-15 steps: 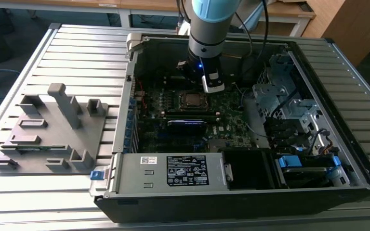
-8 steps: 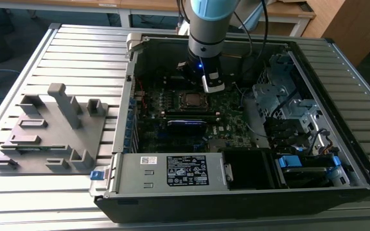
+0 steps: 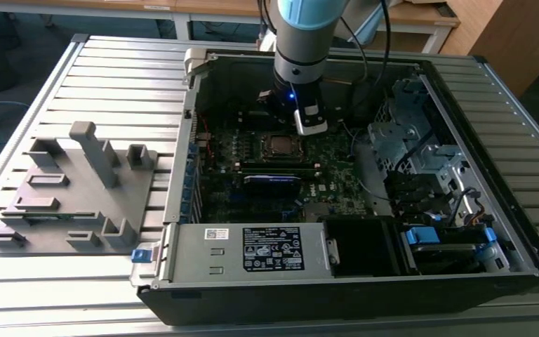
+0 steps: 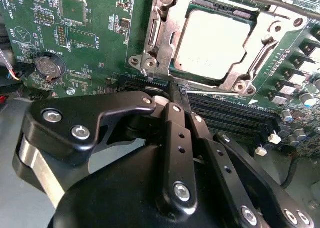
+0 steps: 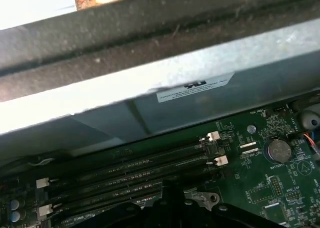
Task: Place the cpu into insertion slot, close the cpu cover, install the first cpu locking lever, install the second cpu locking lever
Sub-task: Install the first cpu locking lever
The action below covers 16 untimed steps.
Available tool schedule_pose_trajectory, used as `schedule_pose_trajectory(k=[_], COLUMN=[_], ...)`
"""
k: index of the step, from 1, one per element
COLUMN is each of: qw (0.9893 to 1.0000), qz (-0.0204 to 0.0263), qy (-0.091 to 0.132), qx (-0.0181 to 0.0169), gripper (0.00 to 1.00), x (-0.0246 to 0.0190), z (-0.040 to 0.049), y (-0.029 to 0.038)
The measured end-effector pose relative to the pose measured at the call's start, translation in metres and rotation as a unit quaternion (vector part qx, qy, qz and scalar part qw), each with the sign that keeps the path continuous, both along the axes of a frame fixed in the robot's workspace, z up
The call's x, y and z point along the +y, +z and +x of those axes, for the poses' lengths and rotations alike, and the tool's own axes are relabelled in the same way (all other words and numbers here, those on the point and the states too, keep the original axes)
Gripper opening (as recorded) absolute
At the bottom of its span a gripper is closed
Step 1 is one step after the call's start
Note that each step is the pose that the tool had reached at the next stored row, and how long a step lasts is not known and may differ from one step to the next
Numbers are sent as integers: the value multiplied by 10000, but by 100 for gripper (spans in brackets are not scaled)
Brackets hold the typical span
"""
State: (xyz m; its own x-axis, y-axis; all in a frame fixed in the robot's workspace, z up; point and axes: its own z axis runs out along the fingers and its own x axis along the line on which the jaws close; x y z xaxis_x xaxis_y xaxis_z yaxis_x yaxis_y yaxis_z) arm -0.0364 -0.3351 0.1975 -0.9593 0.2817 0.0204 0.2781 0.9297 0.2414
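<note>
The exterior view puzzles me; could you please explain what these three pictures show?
It shows a robot arm reaching down into an open computer case, which lies on a slatted metal table. A grey fixture sits at the exterior view's left. The other two pictures come from cameras riding near the arm's wrist. The second wrist view looks past the black hand, its fingers drawn together, at the green motherboard. There the cpu lies framed by the silver cpu cover, folded down around it. The first wrist view shows the long memory slots.
</note>
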Motion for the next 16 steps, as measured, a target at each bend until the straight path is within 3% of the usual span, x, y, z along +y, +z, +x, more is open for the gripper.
schedule_pose_trajectory(k=[6,8,9,13,14,16], qw=[10000,10000,10000,9993,9991,9988], qz=[2,3,2,34,48,85], qy=[0,-1,-1,0,-1,-2], qx=[-22,-46,-86,-372,-421,-483], gripper=[10,10,10,10,10,10], x=[0,1,0,0,0,0], z=[0,-3,-10,-76,-96,-136], y=[77,81,82,80,79,76])
